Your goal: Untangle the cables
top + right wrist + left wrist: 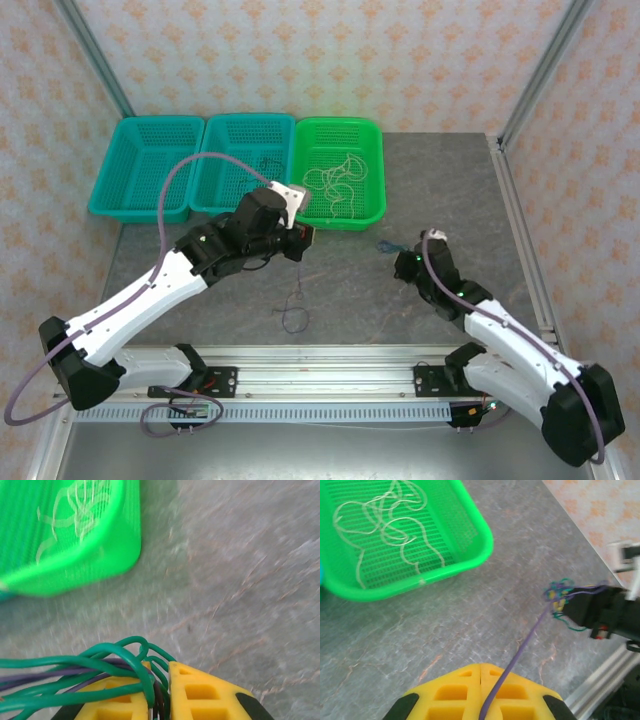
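A robotics lab test cell. Two white robot arms [150, 290] are bolted to an aluminium rail [320, 380] at the edge of a grey stone-look table [450, 200]. Aluminium frame posts [95, 55] and patterned backdrop panels [330, 50] enclose it, and plastic sorting baskets [145, 165] line the back.

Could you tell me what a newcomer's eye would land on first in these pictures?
The bright green basket at the table's far edge stands out, whitish cables lying loose inside it. Next, a purple cable pinched in the left gripper runs toward the green and purple tangle between the right gripper's partly open fingers.
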You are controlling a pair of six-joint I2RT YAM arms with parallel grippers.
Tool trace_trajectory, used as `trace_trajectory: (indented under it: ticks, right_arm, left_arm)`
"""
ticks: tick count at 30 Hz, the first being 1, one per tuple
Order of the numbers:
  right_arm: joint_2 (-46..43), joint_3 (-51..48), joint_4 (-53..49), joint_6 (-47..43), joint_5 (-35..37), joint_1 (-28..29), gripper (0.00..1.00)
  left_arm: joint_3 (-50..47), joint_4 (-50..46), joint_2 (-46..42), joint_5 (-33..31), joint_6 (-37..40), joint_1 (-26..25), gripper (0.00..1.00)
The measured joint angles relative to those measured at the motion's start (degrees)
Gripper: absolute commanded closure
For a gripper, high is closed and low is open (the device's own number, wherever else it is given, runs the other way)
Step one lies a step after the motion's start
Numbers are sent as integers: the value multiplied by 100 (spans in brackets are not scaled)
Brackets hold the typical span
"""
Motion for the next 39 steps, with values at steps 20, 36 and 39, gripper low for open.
trace_trajectory:
  ticks: [20,36,39]
  right_arm:
    - [-57,-754,-601,1381,15,-2153,99]
    - [-409,-278,-605,1174,-798,-2153,100]
    - [-442,-260,-640,1172,-850,-2153,100]
  left_arm:
    - [986,-866,-898,-802,-1071,2057,100]
    - [6422,-962,1742,-1244,-205,2570,100]
    - [7073,-732,2347,-1342,9,2763,100]
